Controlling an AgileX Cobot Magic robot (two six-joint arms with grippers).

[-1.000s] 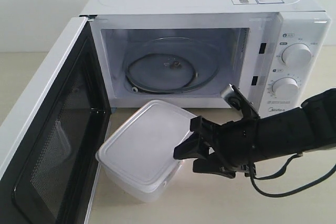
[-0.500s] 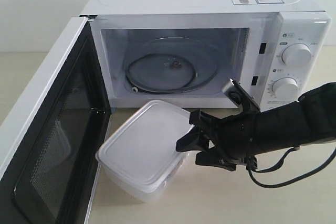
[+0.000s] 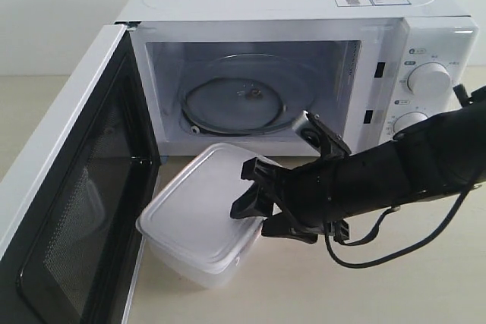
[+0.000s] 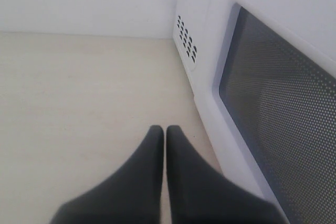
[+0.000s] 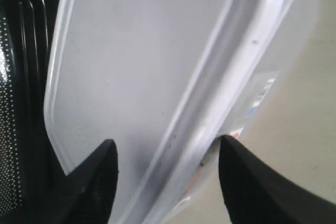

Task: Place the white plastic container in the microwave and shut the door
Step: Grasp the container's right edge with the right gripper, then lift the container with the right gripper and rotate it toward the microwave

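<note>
Pale worktop [image 3: 425,286] carries the microwave [image 3: 304,5], its door [image 3: 68,187] swung wide so the cavity is reachable. The white plastic container [image 3: 197,218] sits lidded just before the opening, beside the door. Right arm's fingers [image 5: 94,182] are spread, 1 over the lid, 1 outside the wall, seemingly placed to clamp that edge. Left arm's fingers [image 4: 142,171] are pressed together, empty, by the door's outer face, probably placed to push it shut.

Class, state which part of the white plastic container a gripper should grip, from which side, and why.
Probably the right-hand rim and wall of the white plastic container, coming from the right, one finger on top: the box looks too wide to span, and the open door stands close at its left.
</note>
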